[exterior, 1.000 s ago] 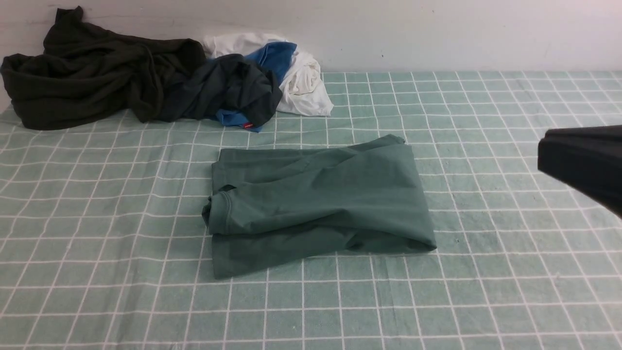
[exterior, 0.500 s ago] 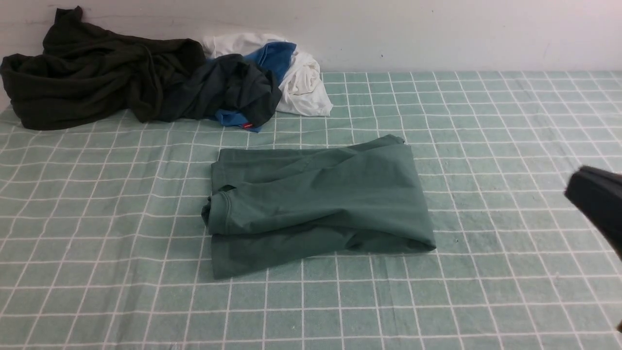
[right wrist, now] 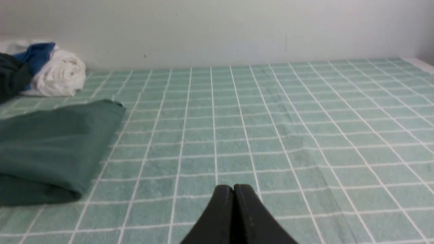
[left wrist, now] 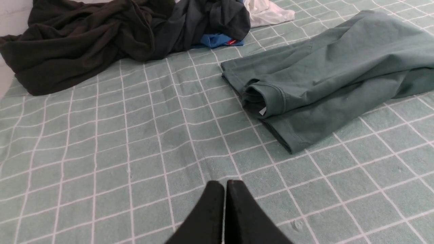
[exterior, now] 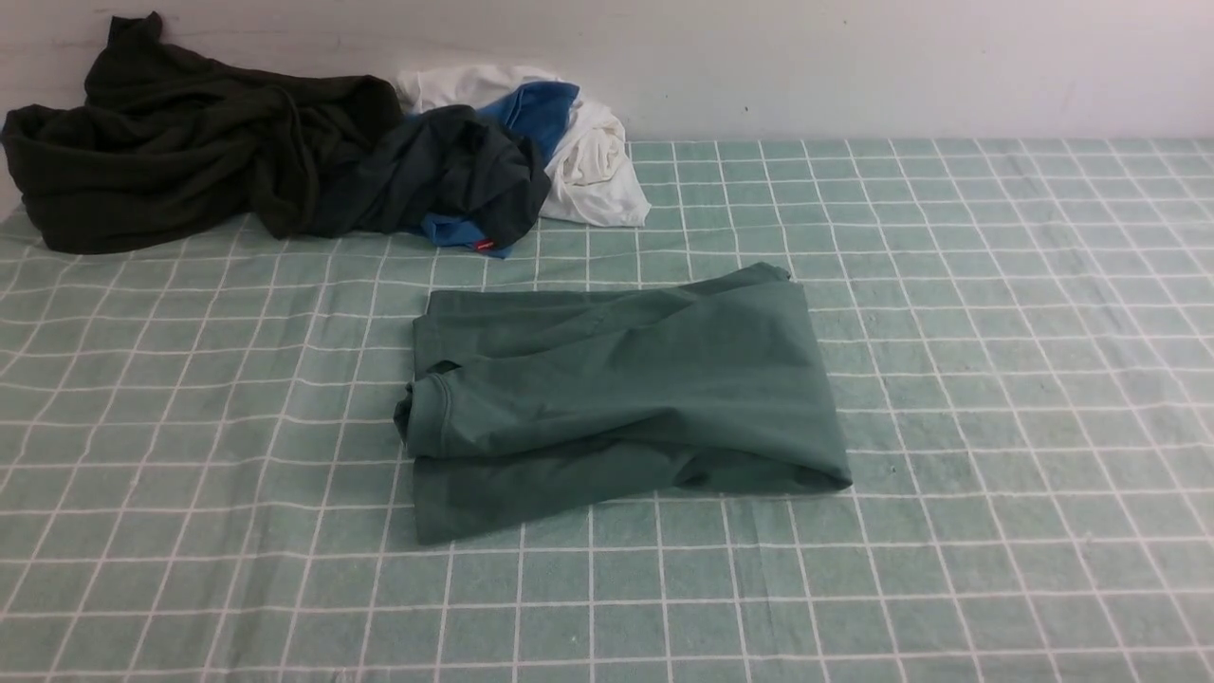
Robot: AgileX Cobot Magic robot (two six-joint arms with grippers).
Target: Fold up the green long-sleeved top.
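Withdrawing from the front view, the right gripper [right wrist: 234, 189] sits closed and empty, like the left gripper [left wrist: 225, 185]; the green top [exterior: 616, 398] lies folded ahead, apparently finished.

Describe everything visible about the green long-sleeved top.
The green long-sleeved top is muted teal-green, soft jersey by its look, folded into a rough, slightly wrinkled rectangle. A stitched, rolled opening shows at its left end, with a small pale tag inside in the left wrist view. It lies flat on the green checked cloth, apart from the piled clothes; nothing grips it.

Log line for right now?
green top: folded, lying on cloth | left gripper: shut, empty | right gripper: shut, empty
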